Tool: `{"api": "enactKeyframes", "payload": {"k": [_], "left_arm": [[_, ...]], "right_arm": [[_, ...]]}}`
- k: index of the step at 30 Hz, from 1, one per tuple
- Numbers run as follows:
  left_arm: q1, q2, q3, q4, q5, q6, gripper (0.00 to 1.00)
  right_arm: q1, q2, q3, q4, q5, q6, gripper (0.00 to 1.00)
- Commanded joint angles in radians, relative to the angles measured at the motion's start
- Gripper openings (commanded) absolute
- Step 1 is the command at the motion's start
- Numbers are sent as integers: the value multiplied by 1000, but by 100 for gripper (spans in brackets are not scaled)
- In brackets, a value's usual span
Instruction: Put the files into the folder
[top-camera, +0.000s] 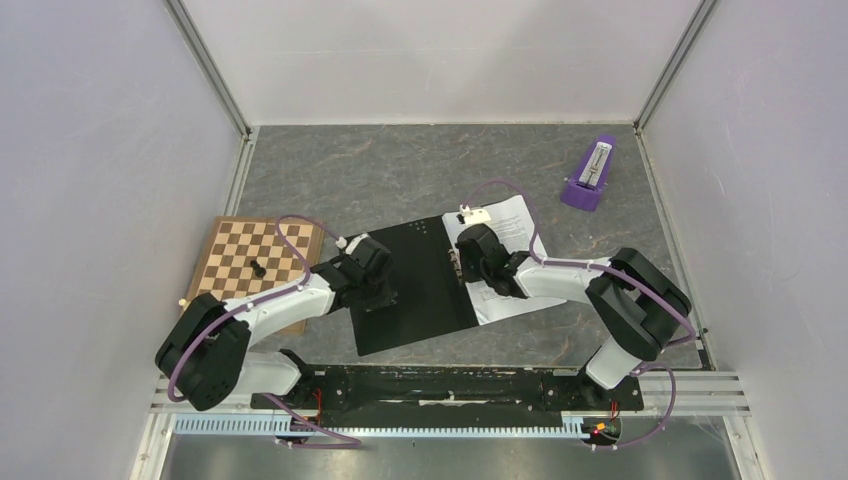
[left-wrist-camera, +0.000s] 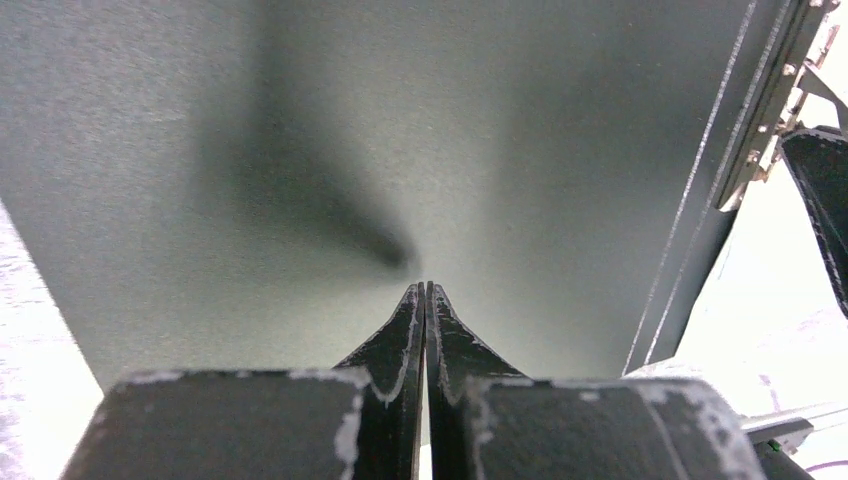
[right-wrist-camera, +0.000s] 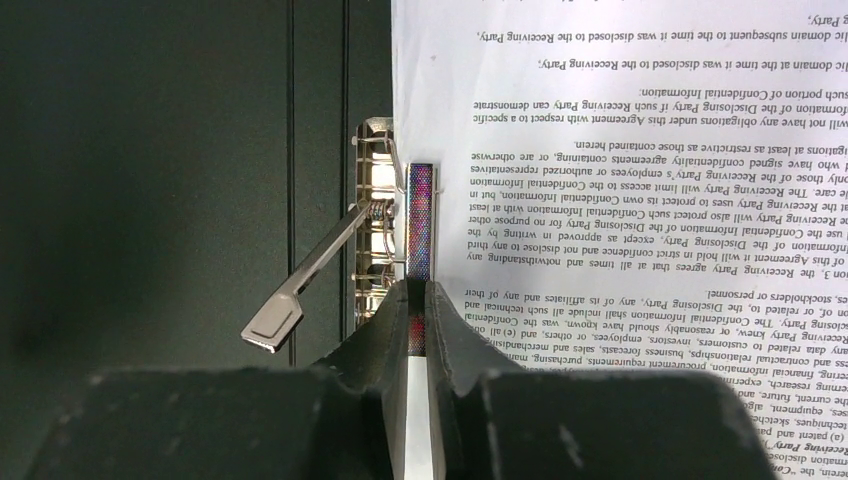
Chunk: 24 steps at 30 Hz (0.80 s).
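From the top view I see the folder lying open on the grey surface in the middle of the frame, black inside facing up. The files lie just right of centre, on the folder's right half, their left edge along the spine clip.

My left gripper is closed with nothing between its fingers. In its wrist view the tips point down at the bare black left cover, though I cannot tell whether they touch it.

My right gripper is closed on the spine clip, pinching its thin upright metal strip at the edge of the printed sheets. The clip's lever sticks out toward the lower left of that view.

A chessboard sits at the left of the frame, and a purple metronome at the upper right.
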Motion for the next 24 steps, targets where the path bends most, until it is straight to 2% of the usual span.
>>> {"api": "enactKeyframes", "payload": {"k": [1,4,10,17,20,24], "left_arm": [[2,-4,-10,-22,-80,12,5],[2,15,-30,-6,-77,6,4],[2,30,-38,10,-77,0,4],[2,41,-34,13,-73,-3,3],[2,40,-34,13,-73,-3,3],[2,44,-33,15,-71,-3,3]], "right_arm": [[-6,18,14,-168,-17,-48,6],[-6,12,38,-182,-30,-42,8],[-6,-7,63,-201,-33,-38,19],[-6,-25,90,-236,-21,-31,23],[-6,-50,107,-257,-25,-28,30],[-6,-89,136,-295,-22,-24,31]]}}
